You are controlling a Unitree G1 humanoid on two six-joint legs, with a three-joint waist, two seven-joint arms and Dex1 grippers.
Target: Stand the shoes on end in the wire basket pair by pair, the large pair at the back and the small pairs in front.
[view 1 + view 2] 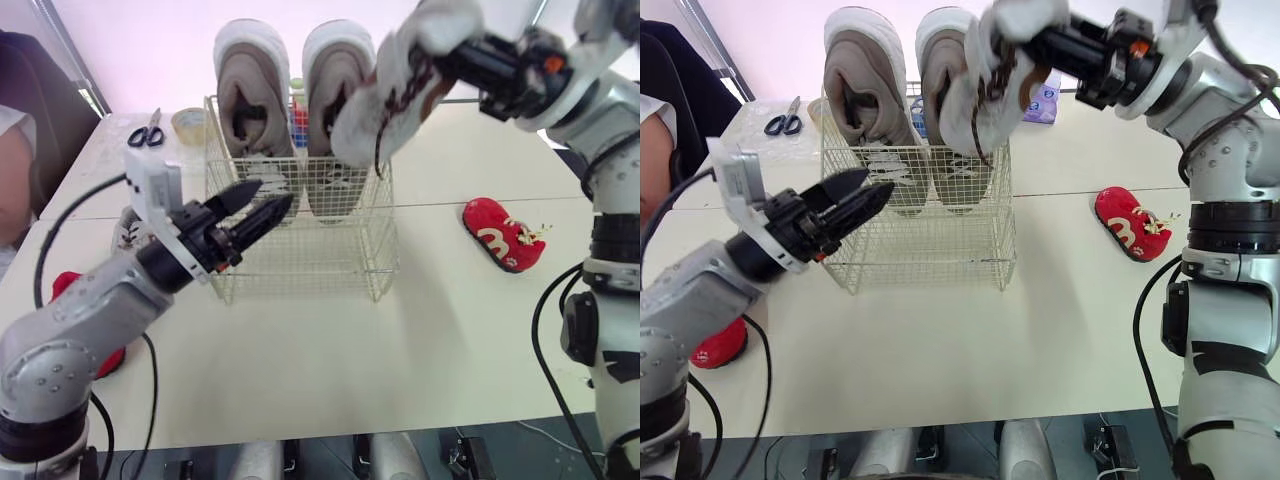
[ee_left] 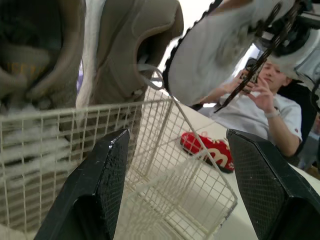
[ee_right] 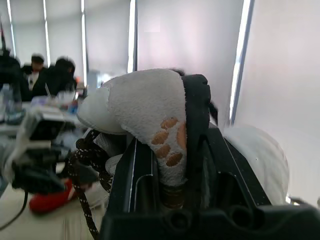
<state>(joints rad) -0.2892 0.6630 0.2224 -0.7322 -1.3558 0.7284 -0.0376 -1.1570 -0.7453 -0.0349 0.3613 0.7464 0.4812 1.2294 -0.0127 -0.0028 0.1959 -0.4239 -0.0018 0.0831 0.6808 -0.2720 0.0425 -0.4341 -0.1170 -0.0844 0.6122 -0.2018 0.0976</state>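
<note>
The white shoe (image 1: 395, 90) is in the air over the right side of the wire basket (image 1: 300, 270), clamped in my right end effector (image 1: 455, 55). From the head cameras I see most of it. Its long axis is tilted, with the gripped end high toward the robot's right. The free end hangs low toward the left, in front of the right shoe of the large pair (image 1: 255, 95), and dark laces dangle from it. Whether that low end has passed the basket rim I cannot tell.

The right wrist view shows the grip itself: the two black fingers (image 3: 197, 125) pinch a fluffy white flap with an orange paw print. The left wrist view looks up at the shoe's white upper.

The large pair stands on end at the back of the basket.

My left end effector (image 1: 262, 205) is spread wide and holds nothing. It sits just beside the basket's front left face, with the mesh visible between its fingers.

One red slipper (image 1: 505, 235) lies on the worktop (image 1: 400, 340) to the right of the basket, and another (image 1: 720, 345) lies under my left arm. Scissors (image 1: 147, 131) and a tape roll (image 1: 188, 124) lie at the back left. The left wrist view also shows a seated person (image 2: 260, 105) beyond the worktop.
</note>
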